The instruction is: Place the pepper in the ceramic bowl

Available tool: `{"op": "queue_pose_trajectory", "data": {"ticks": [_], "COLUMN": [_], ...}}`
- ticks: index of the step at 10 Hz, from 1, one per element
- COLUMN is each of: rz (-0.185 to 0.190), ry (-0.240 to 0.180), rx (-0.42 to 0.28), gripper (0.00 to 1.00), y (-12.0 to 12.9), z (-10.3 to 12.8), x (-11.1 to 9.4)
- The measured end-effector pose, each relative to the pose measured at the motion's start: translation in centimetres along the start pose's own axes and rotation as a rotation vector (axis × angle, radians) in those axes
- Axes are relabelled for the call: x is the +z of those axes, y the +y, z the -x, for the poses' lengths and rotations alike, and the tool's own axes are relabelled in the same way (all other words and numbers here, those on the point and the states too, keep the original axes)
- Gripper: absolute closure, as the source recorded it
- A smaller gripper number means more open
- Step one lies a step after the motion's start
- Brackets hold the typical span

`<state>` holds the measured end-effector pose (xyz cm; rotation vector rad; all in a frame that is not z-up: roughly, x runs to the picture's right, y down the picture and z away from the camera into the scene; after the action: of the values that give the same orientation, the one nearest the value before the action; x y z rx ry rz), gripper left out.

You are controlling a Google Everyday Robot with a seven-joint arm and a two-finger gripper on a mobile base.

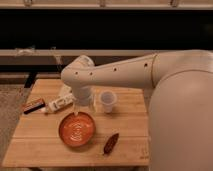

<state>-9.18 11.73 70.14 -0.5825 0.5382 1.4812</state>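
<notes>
The ceramic bowl [77, 128] is round, glossy orange-brown with pale rings, and sits on the wooden table [40, 145] at front centre. The pepper [111, 143] is small, dark red-brown and tapered. It lies on the table just right of the bowl, near the front edge and apart from the bowl. My gripper [79, 106] hangs at the end of the white arm, just above the bowl's far rim and well left of and behind the pepper. The arm hides only its top part.
A small white cup [107, 100] stands behind and right of the bowl. A white tube-like object [59, 103] and a brown-and-black bar [34, 106] lie at the left. The robot's large white arm [180, 105] covers the table's right side.
</notes>
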Motion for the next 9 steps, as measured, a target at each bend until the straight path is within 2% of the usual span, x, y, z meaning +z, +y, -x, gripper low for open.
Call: {"op": "queue_pose_trajectory", "data": {"ticks": [4,5,6,9], "rz": [0.041,0.057,0.062,0.065], "ry": [0.026,0.047,0.058,0.112], "rx": [0.144,0.198,0.215,0.267], "gripper": [0.35,0.35,0.35,0.35], "y": [-5.4,-7.1,-7.5,-8.8], "z": [-3.8,-5.0,-5.4,-7.1], "x": [2.5,4.3,5.4,11.2]}}
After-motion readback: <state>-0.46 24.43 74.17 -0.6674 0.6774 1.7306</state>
